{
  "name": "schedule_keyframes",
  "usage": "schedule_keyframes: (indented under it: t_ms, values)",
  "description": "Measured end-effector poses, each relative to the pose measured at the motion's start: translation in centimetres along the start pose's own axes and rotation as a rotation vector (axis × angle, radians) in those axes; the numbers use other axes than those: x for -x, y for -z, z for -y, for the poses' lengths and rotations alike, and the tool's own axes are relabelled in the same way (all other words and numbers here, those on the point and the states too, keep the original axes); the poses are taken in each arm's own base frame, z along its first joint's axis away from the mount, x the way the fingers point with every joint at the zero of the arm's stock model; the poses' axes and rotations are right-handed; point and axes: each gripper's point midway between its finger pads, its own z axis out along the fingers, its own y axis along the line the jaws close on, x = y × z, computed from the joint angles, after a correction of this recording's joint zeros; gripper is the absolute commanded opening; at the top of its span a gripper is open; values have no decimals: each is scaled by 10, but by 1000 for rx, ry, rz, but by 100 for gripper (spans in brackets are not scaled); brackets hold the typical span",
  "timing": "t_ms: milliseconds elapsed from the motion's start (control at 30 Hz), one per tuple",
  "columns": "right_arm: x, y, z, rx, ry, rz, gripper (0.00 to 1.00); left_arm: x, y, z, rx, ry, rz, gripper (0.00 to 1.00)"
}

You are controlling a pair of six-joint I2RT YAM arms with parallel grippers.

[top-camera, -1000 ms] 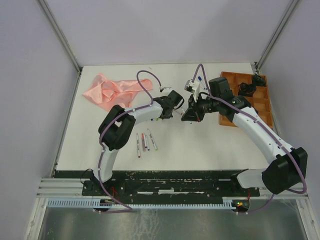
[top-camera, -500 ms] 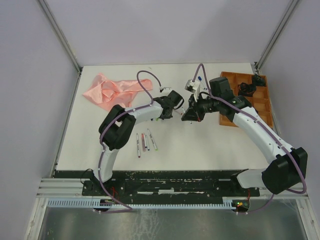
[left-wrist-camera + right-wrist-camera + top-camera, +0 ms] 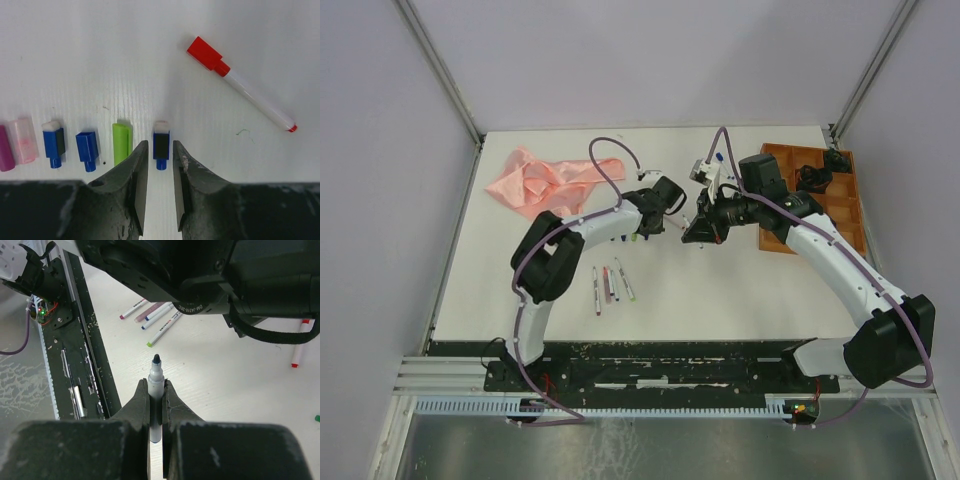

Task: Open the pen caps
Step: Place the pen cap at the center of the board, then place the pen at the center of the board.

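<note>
In the left wrist view a row of pen caps lies on the white table: purple (image 3: 5, 148), pink (image 3: 24, 140), two blue (image 3: 53, 144) (image 3: 87, 148), green (image 3: 122, 143) and a dark blue one (image 3: 161, 144). My left gripper (image 3: 160, 146) is open and empty, its tips just either side of the dark blue cap. A red-capped pen (image 3: 240, 82) lies beyond. My right gripper (image 3: 156, 386) is shut on an uncapped white pen (image 3: 155, 371) with a dark tip, held above the table. In the top view the left gripper (image 3: 656, 214) and right gripper (image 3: 699, 233) are close together mid-table.
Five pens (image 3: 610, 284) lie side by side near the front of the table and show in the right wrist view (image 3: 155, 315). A pink cloth (image 3: 535, 182) lies at the back left. An orange compartment tray (image 3: 840, 215) stands at the right.
My left gripper has risen a little. The right gripper keeps hold of the uncapped pen and has hardly moved.
</note>
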Motion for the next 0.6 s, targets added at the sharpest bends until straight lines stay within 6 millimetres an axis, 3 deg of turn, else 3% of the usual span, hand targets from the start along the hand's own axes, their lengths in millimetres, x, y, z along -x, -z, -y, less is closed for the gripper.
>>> schedule_keyframes:
  t_ms: [367,433,600]
  values:
    - [10,4,-19,84,24,44,0,46,85,-17,-143,111,171,34]
    - [13,5,-24,106,29,60,0,42,95,-24,-173,122,196,34]
    - [13,2,-32,160,-1,92,0,12,108,-44,-238,125,220,35]
